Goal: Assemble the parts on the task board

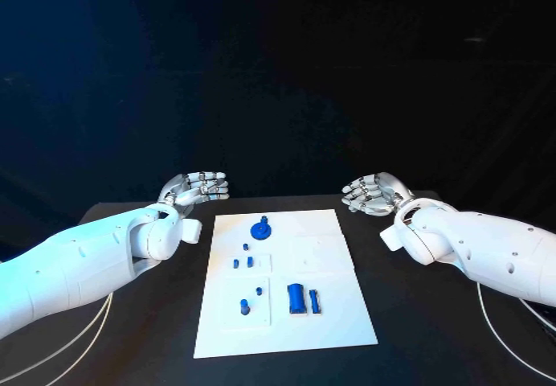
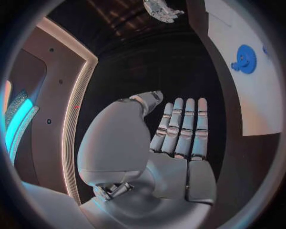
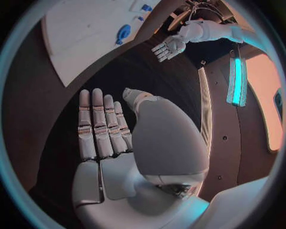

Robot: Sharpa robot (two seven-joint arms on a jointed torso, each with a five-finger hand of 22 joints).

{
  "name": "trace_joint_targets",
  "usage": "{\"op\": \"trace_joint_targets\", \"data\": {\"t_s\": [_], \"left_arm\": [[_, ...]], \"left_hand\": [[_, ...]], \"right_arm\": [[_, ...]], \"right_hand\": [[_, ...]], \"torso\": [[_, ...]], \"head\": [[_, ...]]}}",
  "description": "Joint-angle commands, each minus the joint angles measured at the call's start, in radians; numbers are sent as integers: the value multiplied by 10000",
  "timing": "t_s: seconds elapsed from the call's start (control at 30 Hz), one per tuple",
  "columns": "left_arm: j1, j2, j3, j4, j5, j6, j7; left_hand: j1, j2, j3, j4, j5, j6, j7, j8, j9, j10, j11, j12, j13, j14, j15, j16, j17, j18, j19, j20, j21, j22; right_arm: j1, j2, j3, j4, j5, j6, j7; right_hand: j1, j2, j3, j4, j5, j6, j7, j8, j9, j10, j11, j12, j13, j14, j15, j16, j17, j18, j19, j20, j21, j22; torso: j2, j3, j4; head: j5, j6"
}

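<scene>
The white task board (image 1: 336,322) lies flat in the middle of the black table. Near its far end sits a round blue part (image 1: 263,230), which the wrist views also show (image 2: 245,59) (image 3: 123,34). Small blue pegs (image 1: 246,259) lie in the board's left column, and two larger blue blocks (image 1: 302,299) rest lower down. My left hand (image 1: 197,190) hovers off the board's far left corner, fingers straight, holding nothing (image 2: 178,129). My right hand (image 1: 373,194) hovers off the far right corner, also flat and empty (image 3: 101,124).
Black table surface (image 1: 429,338) surrounds the board on both sides. White cables (image 1: 510,330) trail under each arm near the front. Each wrist view catches the opposite hand across the table (image 2: 161,9) (image 3: 168,46).
</scene>
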Motion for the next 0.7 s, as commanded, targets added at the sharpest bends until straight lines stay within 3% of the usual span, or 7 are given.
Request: {"op": "trace_joint_targets", "data": {"t_s": [0.03,0.13,0.17,0.2,0.43,0.47,0.7], "left_arm": [[-23,186,8,-315,550,-142,645],[-46,322,9,-495,493,-202,713],[-30,233,0,-399,209,-71,201],[-35,227,2,-364,207,-108,207],[-125,110,33,297,176,-793,317],[-161,64,45,562,163,-1066,362],[-411,-258,131,2387,77,-2956,667]], "left_hand": [[-43,-63,-209,75,-53,-152,-75,-176,-163,-141,87,-474,-7,-206,52,-509,-121,50,-42,87,-633,-460],[5,29,-499,107,-37,19,-41,-249,-318,-484,79,-974,-15,-465,63,-1105,-317,-108,-87,97,-1317,-976],[-4192,2030,-5696,-1521,-1854,-7700,-1392,-2063,-3479,-9900,-1827,-1686,-644,-8089,-1672,-3515,-2135,-1693,-6919,-2809,-3224,-2949],[-4356,2030,-5696,-1521,-1854,-7700,-1392,-2063,-3479,-9900,-1827,-1686,-644,-8089,-1672,-3515,-2135,-1693,-6919,-2809,-3224,-2949],[-6656,2030,-5696,-1521,-1854,-7700,-1392,-2063,-3479,-9900,-1827,-1686,-644,-8089,-1672,-3515,-2135,-1693,-6919,-2809,-3224,-2949],[-6929,2030,-5696,-1521,-1854,-7700,-1392,-2063,-3479,-9900,-1827,-1686,-644,-8089,-1672,-3515,-2135,-1693,-6919,-2809,-3224,-2949],[-13969,2030,-5696,-1521,-1854,-7700,-1392,-2063,-3479,-9900,-1827,-1686,-644,-8089,-1672,-3515,-2135,-1693,-6919,-2809,-3224,-2949]], "right_arm": [[-30,294,32,-405,1306,1037,1449],[-59,590,62,-809,1648,1109,1668],[-27,459,50,-564,676,415,669],[-40,450,62,-527,715,384,685],[-265,278,271,125,1397,-146,979],[-356,209,356,389,1673,-361,1099],[-973,-260,928,2170,3537,-1810,1902]], "right_hand": [[-232,36,-53,-162,-48,74,45,-187,-87,117,3,-220,-586,-71,115,-430,-259,139,-169,58,-60,-616],[-440,85,-208,-376,-47,55,86,-535,-214,52,124,-666,-1361,-319,274,-1059,-773,148,-441,232,-71,-1756],[-4492,2120,-4910,-2321,-1546,-8237,-1989,-3243,-3243,-9747,-1544,-2384,-2789,-3268,-1064,-2718,-4485,-1701,-9456,-2205,-676,-7087],[-4709,2120,-4910,-2321,-1546,-8237,-1989,-3243,-3243,-9747,-1544,-2384,-2789,-10309,-1064,-2718,-4485,-1701,-9456,-2205,-676,-7087],[-6953,2120,-4910,-2321,-1546,-8237,-1989,-3243,-3243,-9747,-1544,-2384,-2789,-10309,-1064,-2718,-4485,-1701,-9456,-2205,-676,-7087],[-14138,2120,-4910,-2321,-1546,-8237,-1989,-3243,-3243,-9747,-1544,-2384,-2789,-10309,-1064,-2718,-4485,-1701,-9456,-2205,-676,-7087],[-14138,2120,-4910,-2321,-1546,-8237,-1989,-3243,-3243,-9747,-1544,-2384,-2789,-10309,-1064,-2718,-4485,-1701,-9456,-2205,-676,-7087]], "torso": [[-54,52,-43],[-56,98,-58],[-34,33,-28],[-38,33,-23],[-184,11,157],[-217,6,198],[-335,-12,343]], "head": [[47,174],[36,212],[35,140],[32,150],[-72,501],[-95,580],[-179,865]]}}
